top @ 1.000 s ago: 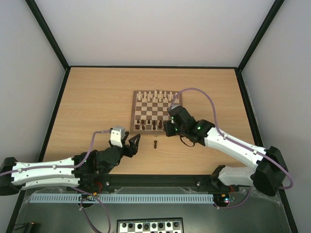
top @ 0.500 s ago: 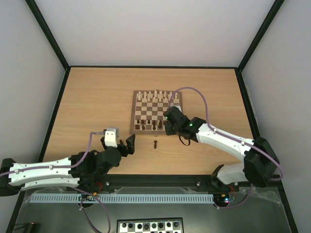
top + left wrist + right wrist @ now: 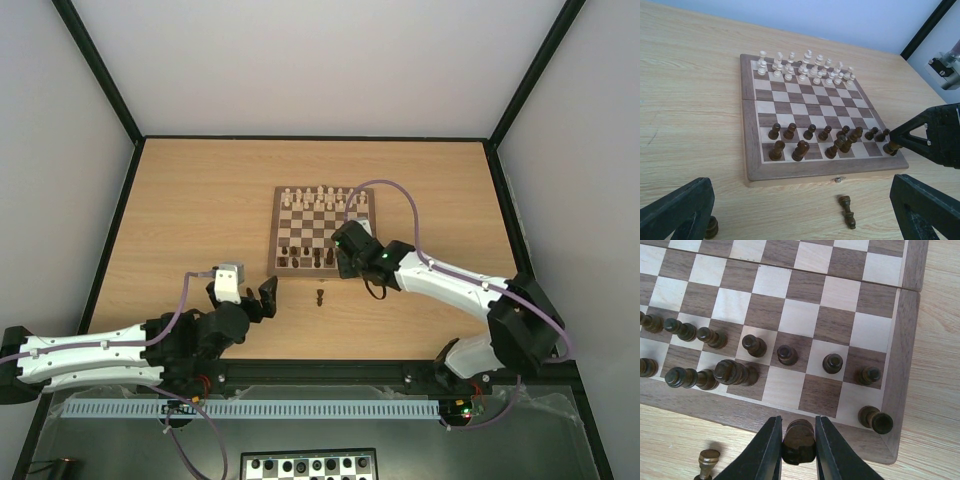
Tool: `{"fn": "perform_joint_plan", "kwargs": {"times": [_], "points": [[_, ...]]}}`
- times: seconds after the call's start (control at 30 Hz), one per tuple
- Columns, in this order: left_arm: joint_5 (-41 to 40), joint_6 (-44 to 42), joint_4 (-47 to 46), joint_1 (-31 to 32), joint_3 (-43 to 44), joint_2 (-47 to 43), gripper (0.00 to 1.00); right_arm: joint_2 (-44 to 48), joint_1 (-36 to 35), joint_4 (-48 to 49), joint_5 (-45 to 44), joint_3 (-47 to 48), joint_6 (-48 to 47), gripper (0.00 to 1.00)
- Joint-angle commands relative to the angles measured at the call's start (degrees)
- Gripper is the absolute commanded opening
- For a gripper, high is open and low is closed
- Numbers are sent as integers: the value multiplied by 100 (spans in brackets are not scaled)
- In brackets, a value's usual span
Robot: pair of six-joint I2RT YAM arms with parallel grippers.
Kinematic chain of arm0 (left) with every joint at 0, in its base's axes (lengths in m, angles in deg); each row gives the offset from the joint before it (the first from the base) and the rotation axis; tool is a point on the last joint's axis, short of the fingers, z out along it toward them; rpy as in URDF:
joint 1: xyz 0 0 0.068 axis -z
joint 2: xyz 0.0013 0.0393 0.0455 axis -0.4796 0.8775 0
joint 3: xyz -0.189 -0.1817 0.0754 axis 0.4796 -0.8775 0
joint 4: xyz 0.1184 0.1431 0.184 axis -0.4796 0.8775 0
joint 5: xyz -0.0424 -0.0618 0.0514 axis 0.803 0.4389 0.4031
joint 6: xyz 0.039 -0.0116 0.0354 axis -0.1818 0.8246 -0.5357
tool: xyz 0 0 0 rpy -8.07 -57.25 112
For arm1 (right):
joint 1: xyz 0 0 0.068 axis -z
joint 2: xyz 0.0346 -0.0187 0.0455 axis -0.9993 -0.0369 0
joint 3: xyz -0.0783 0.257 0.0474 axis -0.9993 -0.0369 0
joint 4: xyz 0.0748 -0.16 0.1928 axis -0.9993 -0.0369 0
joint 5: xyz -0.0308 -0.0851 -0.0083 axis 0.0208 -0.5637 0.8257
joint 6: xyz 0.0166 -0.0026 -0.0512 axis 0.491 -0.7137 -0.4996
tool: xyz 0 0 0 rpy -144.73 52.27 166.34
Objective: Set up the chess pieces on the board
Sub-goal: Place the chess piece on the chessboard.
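Right pincer [image 3: 798, 452] grips a dark chess piece [image 3: 798, 436] over the board's [image 3: 903, 365] near border, vacant back-rank squares [image 3: 820, 396] just ahead; left pincer [image 3: 801, 201] gapes empty, farther off.

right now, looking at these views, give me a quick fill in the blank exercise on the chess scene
1. The chess piece clamped in the right gripper belongs to the ___ set, not the cream one.
2. The left gripper holds nothing, and its jaws are ___.
3. Seen from the arms, the cream pieces stand along the ___ side of the board.
4. Another dark piece rests off the board, on the ___.

Missing words: dark; open; far; table
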Motion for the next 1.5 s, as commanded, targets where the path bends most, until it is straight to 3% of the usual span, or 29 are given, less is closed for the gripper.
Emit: {"fn": "perform_joint_plan", "kwargs": {"times": [0.0,1.47], "points": [[-166,58,131,5,126,-43,100,-110,10,24,-254,70,89,18],[-119,-143,-63,4,114,-97,99,-844,51,476,-686,-158,410,18]]}}
